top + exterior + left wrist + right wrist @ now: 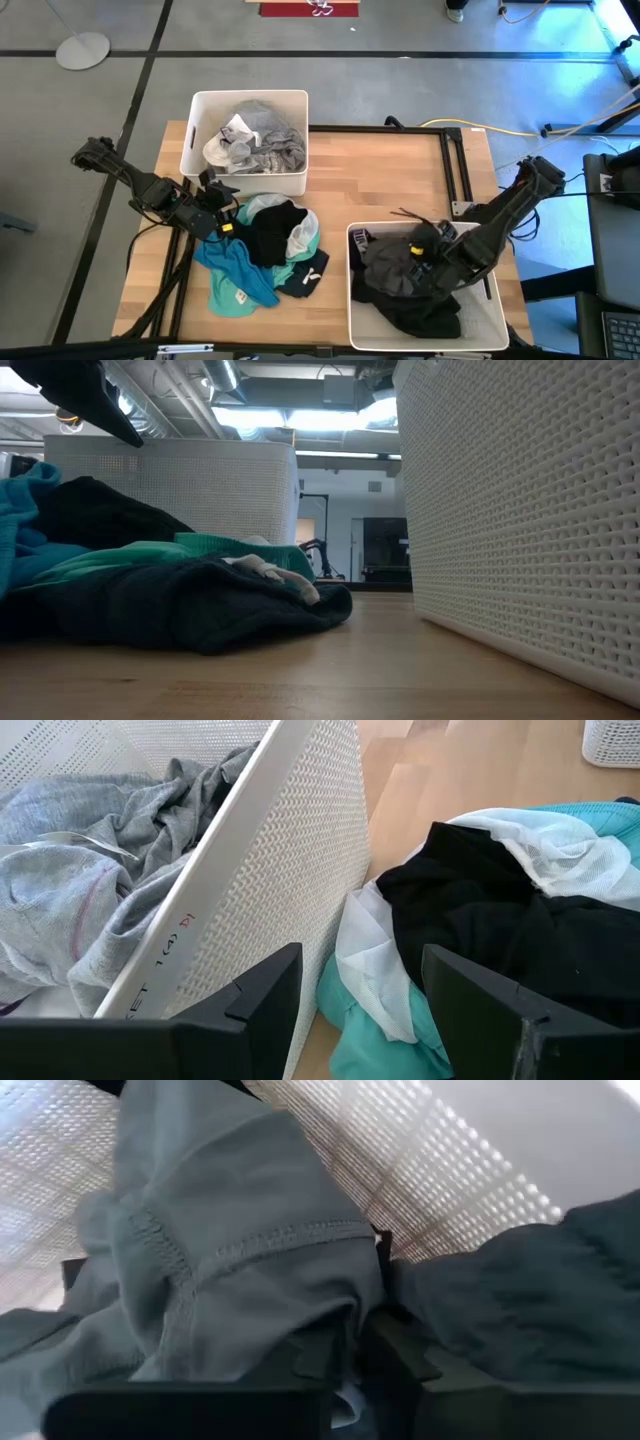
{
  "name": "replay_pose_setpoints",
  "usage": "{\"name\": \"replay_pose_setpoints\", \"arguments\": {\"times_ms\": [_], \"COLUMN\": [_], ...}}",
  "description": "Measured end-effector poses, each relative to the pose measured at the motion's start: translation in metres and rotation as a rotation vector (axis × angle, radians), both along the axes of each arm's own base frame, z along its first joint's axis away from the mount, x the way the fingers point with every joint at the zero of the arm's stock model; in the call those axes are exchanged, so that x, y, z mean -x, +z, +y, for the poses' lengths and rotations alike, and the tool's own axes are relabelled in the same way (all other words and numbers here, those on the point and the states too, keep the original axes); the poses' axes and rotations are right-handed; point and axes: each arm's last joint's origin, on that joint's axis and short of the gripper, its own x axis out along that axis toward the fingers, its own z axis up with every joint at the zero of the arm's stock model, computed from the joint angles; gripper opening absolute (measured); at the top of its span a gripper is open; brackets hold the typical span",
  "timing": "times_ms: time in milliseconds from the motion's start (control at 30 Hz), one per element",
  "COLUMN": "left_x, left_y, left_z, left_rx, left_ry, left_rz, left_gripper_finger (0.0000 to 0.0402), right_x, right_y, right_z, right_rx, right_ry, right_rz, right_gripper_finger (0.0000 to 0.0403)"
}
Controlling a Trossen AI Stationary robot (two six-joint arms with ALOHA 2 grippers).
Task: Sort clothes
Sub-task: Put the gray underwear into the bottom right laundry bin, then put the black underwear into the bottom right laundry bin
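A pile of clothes, black, teal, mint green and white, lies on the wooden table; it also shows in the low view. My left gripper is open and empty, just above the pile's far left edge, beside the far bin. In the left wrist view its fingers frame the bin's corner and white and black cloth. My right gripper is inside the near right bin, shut on a dark grey garment. My right gripper pinches a bunched fold of the dark grey garment, near a stitched hem, between its two fingers. The arm reaches in from the table's right, slanting down into the bin. The cloth lies slack over the fingers and hides the place of contact.
The far bin holds grey and white clothes. The near right bin holds dark grey and black clothes; its mesh wall fills the low view's right. A black frame lies on the table's right side. Bare wood lies between the bins.
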Motion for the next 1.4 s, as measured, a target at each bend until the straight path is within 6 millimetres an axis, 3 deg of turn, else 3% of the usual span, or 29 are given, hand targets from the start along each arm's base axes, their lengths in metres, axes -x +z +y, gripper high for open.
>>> {"name": "replay_pose_setpoints", "arguments": {"times_ms": [200,400,633,800,1100,1400], "left_x": [0.000,0.000,0.000,0.000,0.000,0.000], "left_y": [0.000,0.000,0.000,0.000,0.000,0.000], "left_z": [0.000,0.000,0.000,0.000,0.000,0.000], "left_rx": [0.002,0.003,0.003,-0.004,-0.006,-0.005], "left_ry": [0.000,0.000,-0.001,-0.007,-0.008,-0.007], "left_rz": [-0.005,-0.005,-0.005,0.000,0.003,0.002], "left_gripper_finger": [0.0196,0.0196,0.0196,0.0196,0.0196,0.0196], "right_x": [-0.001,-0.010,-0.020,-0.036,-0.089,-0.159], "right_y": [0.006,0.045,0.098,0.114,0.103,0.077], "right_z": [0.001,-0.001,-0.009,-0.014,-0.027,-0.040], "right_rx": [-0.035,-0.157,-0.157,0.020,0.284,0.355], "right_ry": [-0.023,0.005,0.115,0.240,0.401,0.599], "right_rz": [-0.020,-0.078,-0.254,-0.422,-0.416,-0.455], "right_gripper_finger": [0.0125,0.0198,0.0227,0.0227,0.0227,0.0227]}}
